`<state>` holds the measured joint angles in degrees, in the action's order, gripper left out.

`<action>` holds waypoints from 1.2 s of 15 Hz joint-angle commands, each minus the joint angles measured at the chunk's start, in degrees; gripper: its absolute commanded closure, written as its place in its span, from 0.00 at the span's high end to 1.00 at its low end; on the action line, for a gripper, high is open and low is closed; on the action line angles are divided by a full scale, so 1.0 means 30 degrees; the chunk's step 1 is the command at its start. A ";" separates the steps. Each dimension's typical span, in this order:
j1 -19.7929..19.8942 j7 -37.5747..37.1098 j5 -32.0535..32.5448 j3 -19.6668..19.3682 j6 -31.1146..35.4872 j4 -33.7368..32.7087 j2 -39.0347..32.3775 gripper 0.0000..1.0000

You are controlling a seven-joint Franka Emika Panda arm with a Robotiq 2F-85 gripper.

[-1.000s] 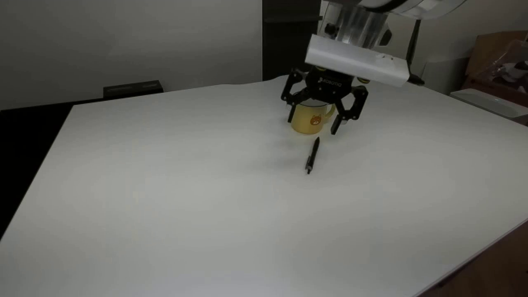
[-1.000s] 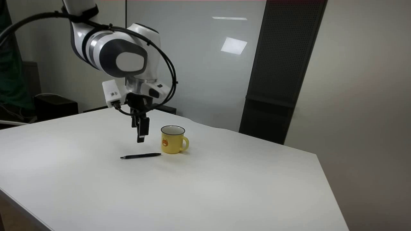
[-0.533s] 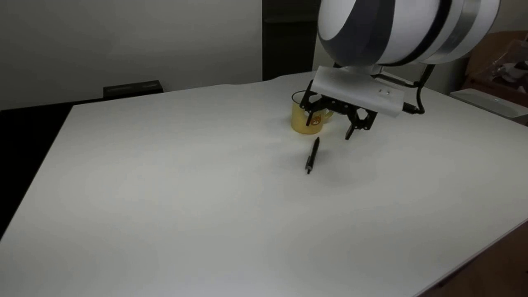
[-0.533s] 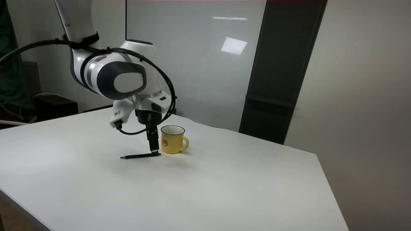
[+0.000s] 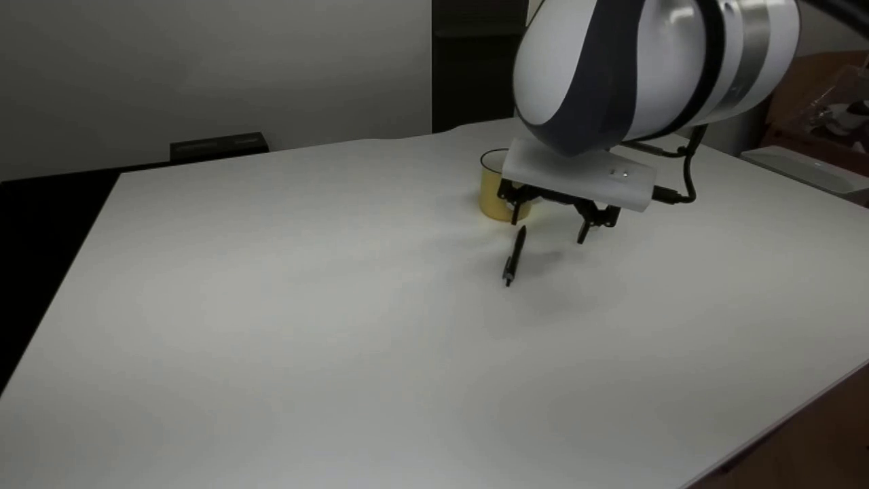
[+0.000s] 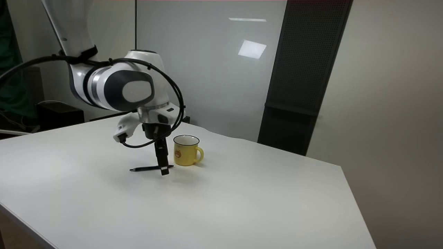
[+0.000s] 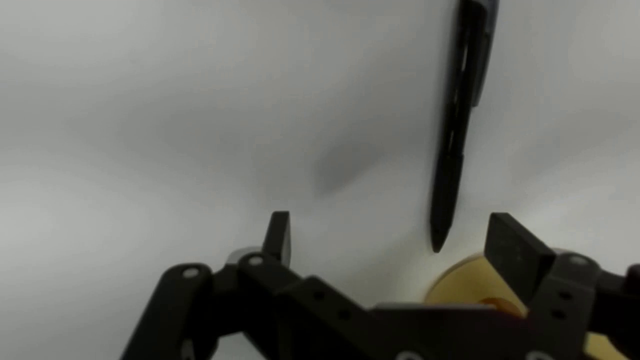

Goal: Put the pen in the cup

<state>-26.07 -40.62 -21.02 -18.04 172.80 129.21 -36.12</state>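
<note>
The black pen lies flat on the table in both exterior views [image 5: 514, 257] [image 6: 145, 168] and in the wrist view [image 7: 454, 125]. Its pointed end faces the yellow cup [image 6: 185, 154], which stands upright beside it. The cup is partly hidden behind the gripper in an exterior view [image 5: 495, 197] and in the wrist view [image 7: 465, 282]. My gripper [image 5: 548, 232] is open and empty, low over the pen's pointed end, close to the cup. In the wrist view, the pen's tip shows between the fingers of the gripper [image 7: 390, 220], nearer the right one. The exact fingertip height is hard to tell.
The white table [image 5: 305, 305] carries the pen and the cup. A black cable [image 6: 180, 103] loops beside the wrist. A wall and a dark panel [image 6: 304, 69] stand behind the table's far edge.
My gripper has come down towards the table and the pen's pointed end, moving right in both exterior views. It stays open. The pen and the cup have not moved.
</note>
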 commanded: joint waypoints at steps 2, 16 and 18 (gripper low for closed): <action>-0.0483 -0.1619 0.1481 -0.0233 -0.1661 -0.0875 -0.0138 1.00; 0.1674 -0.2343 0.2751 0.1533 -0.3821 -0.2463 -0.0539 0.05; 0.1885 -0.2282 0.2734 0.1716 -0.3917 -0.2482 -0.0440 0.00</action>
<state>-22.13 -45.02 -14.39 -14.10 162.58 123.21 -37.02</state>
